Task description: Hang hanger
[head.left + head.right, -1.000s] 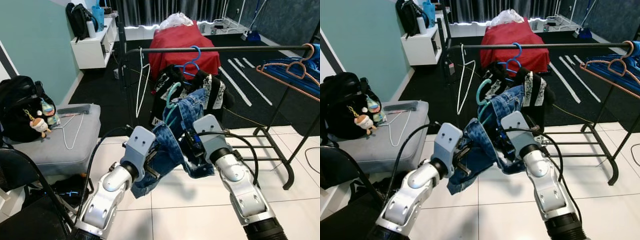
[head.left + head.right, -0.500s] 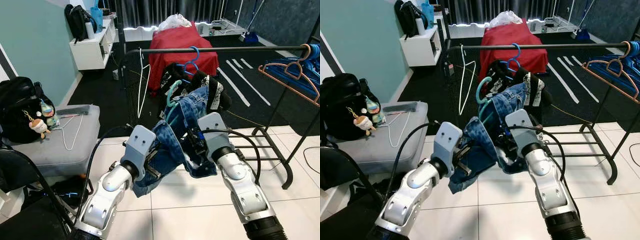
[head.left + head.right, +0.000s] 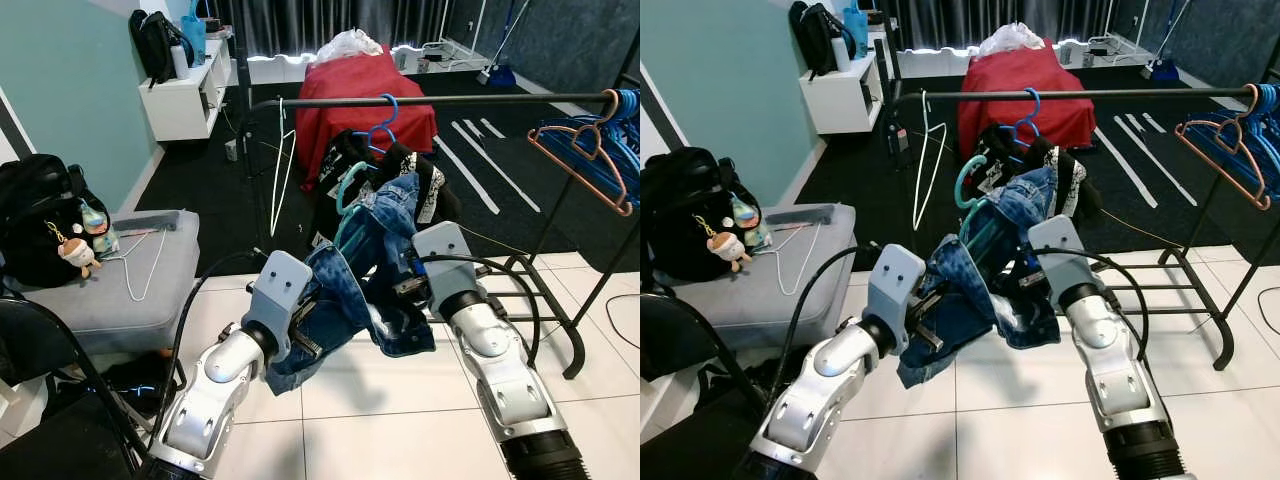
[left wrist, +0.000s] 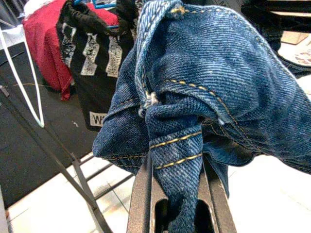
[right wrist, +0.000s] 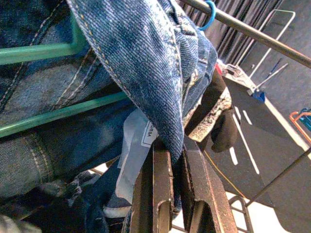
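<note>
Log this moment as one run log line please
phase: pull jeans into place over hanger | left end effector: shut on jeans | right end effector: shut on jeans | green hanger: in jeans, below rail, not hooked

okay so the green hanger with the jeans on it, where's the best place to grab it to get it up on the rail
Probably grip the green hanger by its neck just under the hook, coming from the robot's side and below. The hook stands clear above the jeans, while denim drapes the bars. Both the left gripper and right gripper clamp only denim. The rail lies above and beyond the hook.
</note>
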Available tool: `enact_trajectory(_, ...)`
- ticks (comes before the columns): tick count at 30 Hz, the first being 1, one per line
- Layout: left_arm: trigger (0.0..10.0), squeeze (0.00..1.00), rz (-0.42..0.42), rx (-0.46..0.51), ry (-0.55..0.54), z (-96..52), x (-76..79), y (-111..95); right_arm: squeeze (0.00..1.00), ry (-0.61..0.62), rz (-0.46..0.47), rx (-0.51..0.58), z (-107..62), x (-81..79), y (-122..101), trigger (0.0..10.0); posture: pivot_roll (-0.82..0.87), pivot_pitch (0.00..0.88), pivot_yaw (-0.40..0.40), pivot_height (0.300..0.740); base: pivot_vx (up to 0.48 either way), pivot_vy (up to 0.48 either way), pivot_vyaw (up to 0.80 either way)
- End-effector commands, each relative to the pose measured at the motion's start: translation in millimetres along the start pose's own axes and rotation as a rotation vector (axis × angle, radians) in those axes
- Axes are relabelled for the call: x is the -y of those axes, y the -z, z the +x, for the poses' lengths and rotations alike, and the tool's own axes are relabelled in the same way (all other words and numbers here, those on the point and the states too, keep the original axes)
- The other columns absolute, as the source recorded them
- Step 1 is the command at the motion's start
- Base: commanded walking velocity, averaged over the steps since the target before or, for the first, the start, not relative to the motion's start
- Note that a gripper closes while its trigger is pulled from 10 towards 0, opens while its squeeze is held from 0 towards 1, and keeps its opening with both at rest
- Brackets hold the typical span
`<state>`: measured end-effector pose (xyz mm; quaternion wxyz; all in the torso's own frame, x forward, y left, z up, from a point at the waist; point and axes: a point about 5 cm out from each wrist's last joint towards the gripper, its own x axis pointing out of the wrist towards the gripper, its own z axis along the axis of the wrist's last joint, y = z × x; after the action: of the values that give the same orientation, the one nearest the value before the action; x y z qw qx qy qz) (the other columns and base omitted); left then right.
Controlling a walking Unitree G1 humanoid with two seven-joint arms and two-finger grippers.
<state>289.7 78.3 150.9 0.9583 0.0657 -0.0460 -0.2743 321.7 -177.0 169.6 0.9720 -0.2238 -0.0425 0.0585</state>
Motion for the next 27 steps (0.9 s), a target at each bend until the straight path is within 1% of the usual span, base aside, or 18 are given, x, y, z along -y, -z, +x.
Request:
enact_trajectory(1, 10.0, 0.0, 0.022, 0.058, -0.013, -3.6, -8.7, -9.6, 0.0, 0.028, 0.009, 0.002, -0.5, 10.0, -0.2, 0.0, -0.16, 0.0, 0.024, 0.74, 0.0, 0.0, 0.0)
enact_trajectory(3, 10.0, 0.0, 0.025, 0.056, -0.01, -4.0, -10.1, -9.5, 0.0, 0.042, 0.005, 0.004, -0.8, 14.6, -0.5, 0.0, -0.16, 0.0, 0.024, 0.74, 0.0, 0.0, 0.0)
enact_trajectory(5, 10.0, 0.0, 0.071, 0.054, 0.018, -7.2, -17.8, -9.7, 0.0, 0.103, -0.014, 0.011, -2.3, 37.4, -3.1, 0.0, -0.16, 0.0, 0.027, 0.74, 0.0, 0.0, 0.0)
enact_trajectory(7, 10.0, 0.0, 0.071, 0.054, 0.018, -7.2, -17.8, -9.7, 0.0, 0.103, -0.014, 0.011, -2.3, 37.4, -3.1, 0.0, -0.16, 0.0, 0.027, 0.74, 0.0, 0.0, 0.0)
enact_trajectory(8, 10.0, 0.0, 0.111, 0.05, 0.033, -9.9, -23.7, -9.4, 0.0, 0.14, -0.022, 0.018, -3.6, 51.1, -5.7, 0.0, -0.16, 0.0, 0.027, 0.74, 0.0, 0.0, 0.0)
enact_trajectory(9, 10.0, 0.0, 0.111, 0.05, 0.033, -9.9, -23.7, -9.4, 0.0, 0.14, -0.022, 0.018, -3.6, 51.1, -5.7, 0.0, -0.16, 0.0, 0.027, 0.74, 0.0, 0.0, 0.0)
enact_trajectory(10, 10.0, 0.0, 0.168, 0.043, 0.043, -13.2, -32.2, -9.4, 0.0, 0.183, -0.027, 0.027, -5.8, 67.0, -9.4, 0.0, -0.16, 0.0, 0.027, 0.74, 0.0, 0.0, 0.0)
enact_trajectory(14, 10.0, 0.0, 0.168, 0.043, 0.043, -13.2, -32.2, -9.4, 0.0, 0.183, -0.027, 0.027, -5.8, 67.0, -9.4, 0.0, -0.16, 0.0, 0.027, 0.74, 0.0, 0.0, 0.0)
enact_trajectory(15, 10.0, 0.0, 0.254, 0.025, 0.071, -18.7, -43.3, -8.8, 0.0, 0.238, -0.026, 0.037, -9.7, 87.6, -14.5, 0.0, -0.16, 0.0, 0.027, 0.74, 0.0, 0.0, 0.0)
enact_trajectory(17, 10.0, 0.0, 0.254, 0.025, 0.071, -18.7, -43.3, -8.8, 0.0, 0.238, -0.026, 0.037, -9.7, 87.6, -14.5, 0.0, -0.16, 0.0, 0.027, 0.74, 0.0, 0.0, 0.0)
enact_trajectory(18, 10.0, 0.0, 0.355, 0.015, 0.167, -28.4, -52.1, -11.1, 0.0, 0.295, -0.027, 0.045, -16.2, 109.1, -19.8, 0.0, -0.17, 0.0, 0.027, 0.74, 0.0, 0.0, 0.0)
enact_trajectory(19, 10.0, 0.0, 0.355, 0.015, 0.167, -28.4, -52.1, -11.1, 0.0, 0.295, -0.027, 0.045, -16.2, 109.1, -19.8, 0.0, -0.17, 0.0, 0.027, 0.74, 0.0, 0.0, 0.0)
enact_trajectory(21, 10.0, 0.0, 0.461, 0.005, 0.348, -42.2, -52.7, -15.9, 0.0, 0.35, -0.003, 0.05, -24.2, 128.3, -23.7, 0.0, -0.17, 0.0, 0.028, 0.74, 0.0, 0.0, 0.0)
enact_trajectory(22, 10.0, 0.0, 0.461, 0.005, 0.348, -42.2, -52.7, -15.9, 0.0, 0.35, -0.003, 0.05, -24.2, 128.3, -23.7, 0.0, -0.17, 0.0, 0.028, 0.74, 0.0, 0.0, 0.0)
enact_trajectory(24, 10.0, 0.0, 0.457, 0.013, 0.416, -45.9, -47.6, -17.9, 0.0, 0.354, 0.003, 0.043, -25.5, 128.6, -22.0, 0.0, -0.17, 0.0, 0.029, 0.74, 0.0, 0.0, 0.0)
enact_trajectory(25, 10.0, 0.0, 0.434, 0.023, 0.498, -50.1, -38.7, -20.4, 0.0, 0.352, 0.017, 0.031, -25.7, 124.9, -18.2, 0.0, -0.17, 0.0, 0.028, 0.74, 0.0, 0.0, 0.0)
enact_trajectory(26, 10.0, 0.0, 0.434, 0.023, 0.498, -50.1, -38.7, -20.4, 0.0, 0.352, 0.017, 0.031, -25.7, 124.9, -18.2, 0.0, -0.17, 0.0, 0.028, 0.74, 0.0, 0.0, 0.0)
enact_trajectory(27, 10.0, 0.0, 0.398, 0.033, 0.572, -54.6, -30.7, -23.0, 0.0, 0.352, 0.034, 0.02, -25.8, 121.8, -14.9, 0.0, -0.17, 0.0, 0.028, 0.74, 0.0, 0.0, 0.0)
